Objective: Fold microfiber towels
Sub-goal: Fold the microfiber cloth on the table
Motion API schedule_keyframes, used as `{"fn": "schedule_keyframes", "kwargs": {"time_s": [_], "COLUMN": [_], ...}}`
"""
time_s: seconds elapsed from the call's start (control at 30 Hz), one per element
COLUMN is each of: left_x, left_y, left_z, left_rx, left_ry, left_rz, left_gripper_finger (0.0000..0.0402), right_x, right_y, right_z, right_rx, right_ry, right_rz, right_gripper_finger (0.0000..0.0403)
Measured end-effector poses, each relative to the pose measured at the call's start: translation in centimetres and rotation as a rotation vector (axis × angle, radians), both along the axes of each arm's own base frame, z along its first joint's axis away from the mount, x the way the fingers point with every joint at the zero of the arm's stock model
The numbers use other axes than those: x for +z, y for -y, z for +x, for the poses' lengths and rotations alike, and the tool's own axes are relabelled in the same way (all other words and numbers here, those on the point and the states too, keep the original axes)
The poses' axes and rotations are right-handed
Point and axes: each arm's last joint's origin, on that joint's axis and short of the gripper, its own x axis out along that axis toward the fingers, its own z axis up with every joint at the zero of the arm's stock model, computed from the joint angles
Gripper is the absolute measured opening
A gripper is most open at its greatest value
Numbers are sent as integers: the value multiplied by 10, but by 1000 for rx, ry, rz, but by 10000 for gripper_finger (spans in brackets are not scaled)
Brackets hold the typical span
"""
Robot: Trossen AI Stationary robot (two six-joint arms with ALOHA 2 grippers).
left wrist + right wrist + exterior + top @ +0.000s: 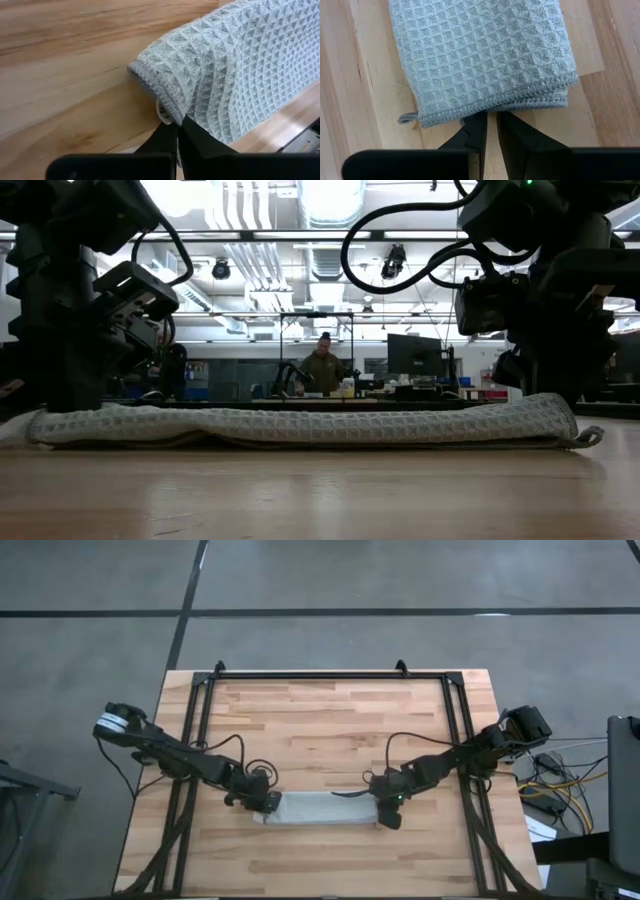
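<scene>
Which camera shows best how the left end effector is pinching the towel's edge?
The left wrist view: the left end effector is shut on the towel, its hemmed corner bunched at the fingertips. The high view shows only where it sits, at the towel's left end. In the low view the arm hides the pinch. The right wrist view misses it.

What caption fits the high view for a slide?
Both arms at a folded grey towel on the wooden table: left gripper and right gripper at its opposite ends.

Bare table [330,720] beyond the towel [320,810] lies open.
</scene>
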Motion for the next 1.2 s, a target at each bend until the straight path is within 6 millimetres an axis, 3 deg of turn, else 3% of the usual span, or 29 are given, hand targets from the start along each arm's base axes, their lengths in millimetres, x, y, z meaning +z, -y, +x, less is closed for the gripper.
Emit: {"fn": "schedule_keyframes", "kwargs": {"time_s": [1.2], "left_x": [23], "left_y": [7], "left_z": [16], "left_rx": [-65], "left_ry": [109], "left_rz": [-19], "left_gripper_finger": [1], "right_x": [1], "right_y": [-1], "right_z": [2], "right_rx": [10], "right_ry": [24], "right_rz": [2], "right_gripper_finger": [43]}}
